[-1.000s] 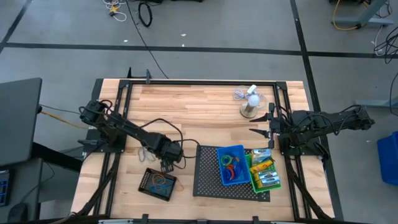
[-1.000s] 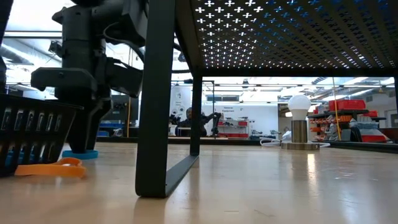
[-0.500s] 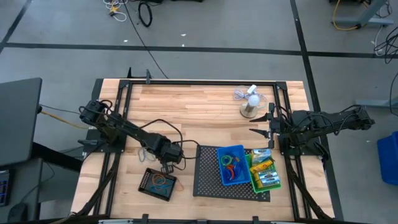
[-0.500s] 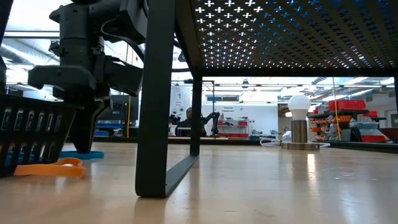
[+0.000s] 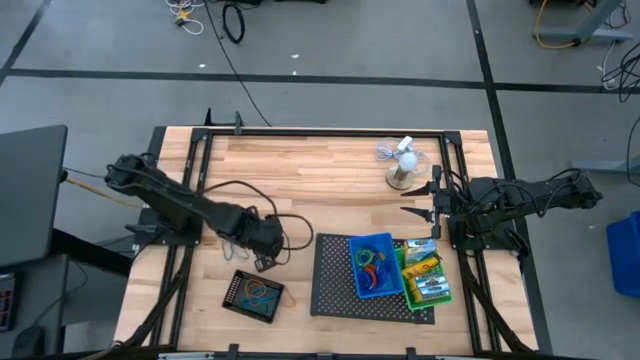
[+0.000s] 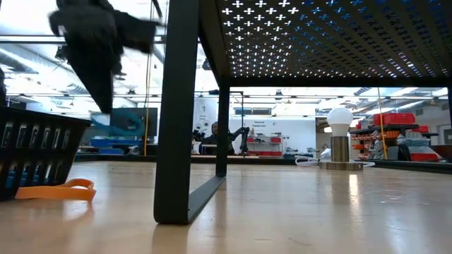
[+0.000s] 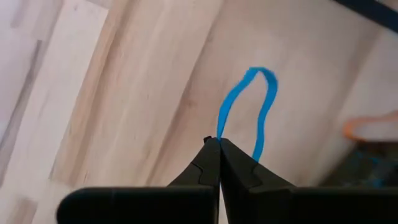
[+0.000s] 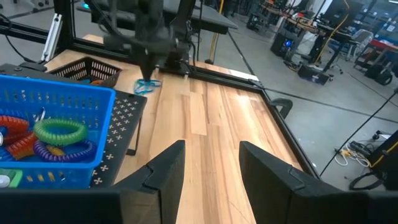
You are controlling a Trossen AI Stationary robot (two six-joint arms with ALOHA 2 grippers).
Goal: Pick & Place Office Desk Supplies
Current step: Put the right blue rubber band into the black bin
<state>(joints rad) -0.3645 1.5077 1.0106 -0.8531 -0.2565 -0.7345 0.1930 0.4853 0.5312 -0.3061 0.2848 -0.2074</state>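
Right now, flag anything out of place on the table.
One orange band lies loose on the wood beside the black bin, outside it. The left gripper holds a blue band in the air. The right gripper waits open. Nothing spilled or damaged.

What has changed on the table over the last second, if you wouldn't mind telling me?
The left pincer has shut on the blue rubber band that lay on the table beside the black bin, and has lifted it clear of the wood. The right pincer has stayed open and parked beside the lamp; the bins have not moved.
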